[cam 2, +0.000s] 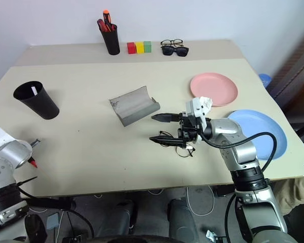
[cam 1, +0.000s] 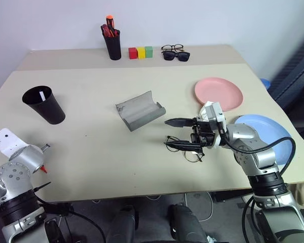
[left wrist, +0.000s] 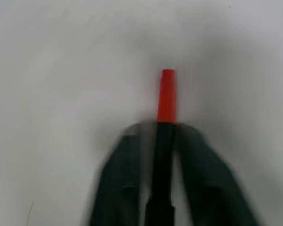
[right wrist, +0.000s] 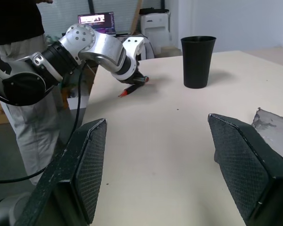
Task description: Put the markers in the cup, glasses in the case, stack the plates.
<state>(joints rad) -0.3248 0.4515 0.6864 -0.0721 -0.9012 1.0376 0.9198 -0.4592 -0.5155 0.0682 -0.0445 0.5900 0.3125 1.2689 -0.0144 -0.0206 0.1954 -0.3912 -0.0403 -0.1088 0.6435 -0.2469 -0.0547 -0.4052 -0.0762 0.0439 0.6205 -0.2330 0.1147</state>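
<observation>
My left gripper [left wrist: 164,132] is shut on a marker [left wrist: 167,94], whose red cap sticks out past the fingertips low over the table's near left edge [cam 1: 42,168]. The black cup [cam 1: 44,105] stands beyond it, empty. Open and pointing left, my right gripper [cam 1: 168,131] hovers well above the wire-frame glasses [cam 1: 194,153] lying on the table, with nothing between its fingers. The grey case [cam 1: 139,110] lies open at the table's middle. The pink plate [cam 1: 218,93] and the blue plate [cam 1: 266,132] sit apart at the right.
At the back stand a black pen holder [cam 1: 112,43] with red and orange pens, three coloured blocks [cam 1: 141,52] and black sunglasses [cam 1: 176,55]. A person [right wrist: 19,117] stands beyond the table's left side in the right wrist view.
</observation>
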